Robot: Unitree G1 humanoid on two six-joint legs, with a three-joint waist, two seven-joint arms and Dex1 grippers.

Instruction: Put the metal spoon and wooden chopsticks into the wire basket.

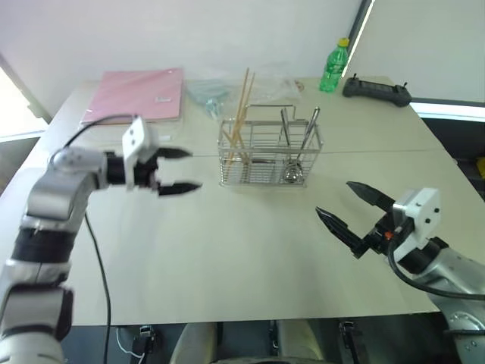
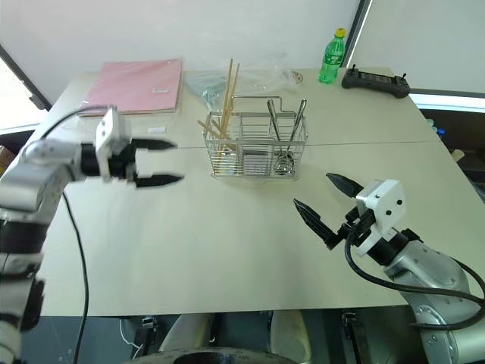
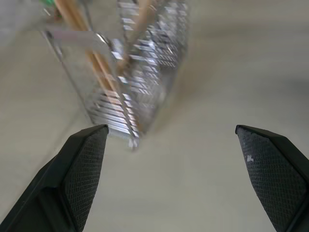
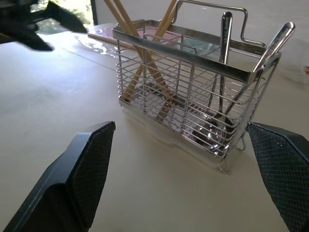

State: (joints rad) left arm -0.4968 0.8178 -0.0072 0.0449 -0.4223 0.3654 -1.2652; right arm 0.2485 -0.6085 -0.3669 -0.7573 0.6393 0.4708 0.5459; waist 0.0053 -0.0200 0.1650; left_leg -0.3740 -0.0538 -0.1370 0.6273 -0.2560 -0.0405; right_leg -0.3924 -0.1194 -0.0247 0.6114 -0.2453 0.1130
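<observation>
One beige table point(image 1: 227, 250) bears a wire basket point(image 1: 269, 155).

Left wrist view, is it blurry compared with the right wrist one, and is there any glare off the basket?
Left wrist view: the wire basket and wooden chopsticks are smeared, though the fingers look crisp. Right wrist view: sharp, with bright glints on the basket rim and the metal spoon. Left eye view: bright, even light and only faint shadows on the table.

Pink folder point(image 1: 136, 95), green bottle point(image 1: 333, 66), black controller point(image 1: 377, 91) — table's far edge (clear bag point(image 1: 208, 91) between).
</observation>
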